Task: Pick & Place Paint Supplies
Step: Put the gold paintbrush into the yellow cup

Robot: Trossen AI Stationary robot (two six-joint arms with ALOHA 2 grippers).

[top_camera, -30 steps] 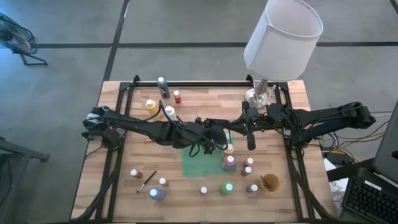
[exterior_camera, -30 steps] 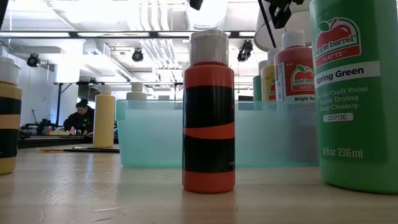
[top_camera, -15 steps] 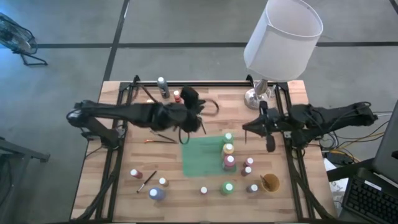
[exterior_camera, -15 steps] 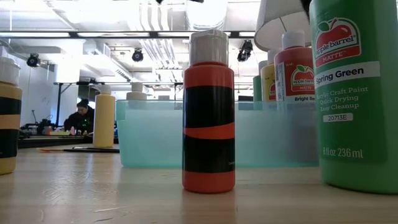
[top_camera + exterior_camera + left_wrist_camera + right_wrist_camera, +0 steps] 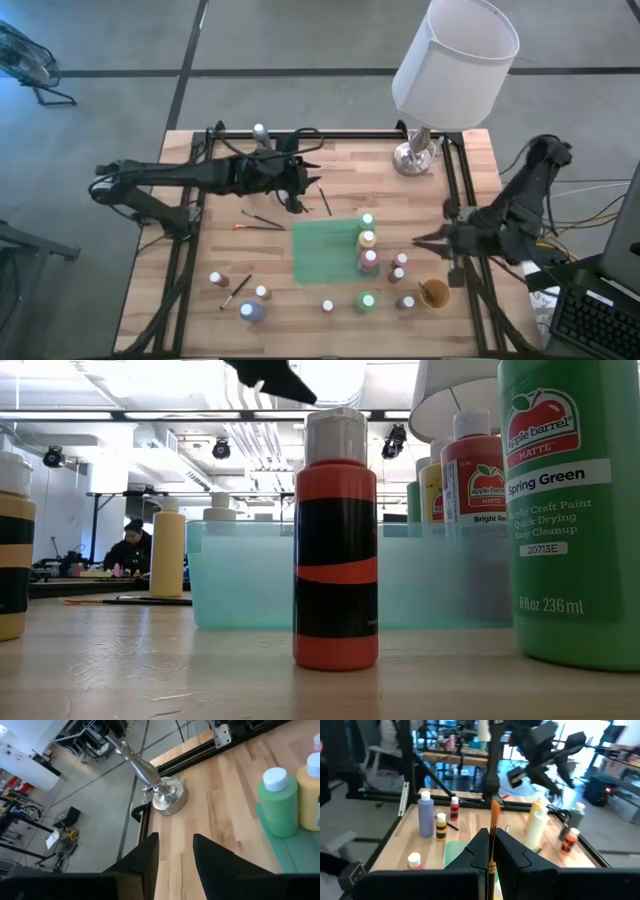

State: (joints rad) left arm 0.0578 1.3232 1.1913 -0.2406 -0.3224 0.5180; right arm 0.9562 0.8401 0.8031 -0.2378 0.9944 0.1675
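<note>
The right gripper (image 5: 491,851), at the right side of the surface (image 5: 340,175), is clamped on a thin brush (image 5: 494,827) to carry it. The left gripper (image 5: 175,851) hangs empty, fingers apart, at the far side. Paint bottles (image 5: 367,262) stand near the green mat (image 5: 322,255).

A: What lies beyond the left claw (image 5: 300,200)?
B: Mat (image 5: 322,250), with three bottles (image 5: 368,241) in a row along its far edge; lamp (image 5: 416,155) beside.
A: And by the right claw (image 5: 418,240)?
B: Cup (image 5: 434,293) beside it, bottles before it; a brush (image 5: 494,832) between its fingers.
</note>
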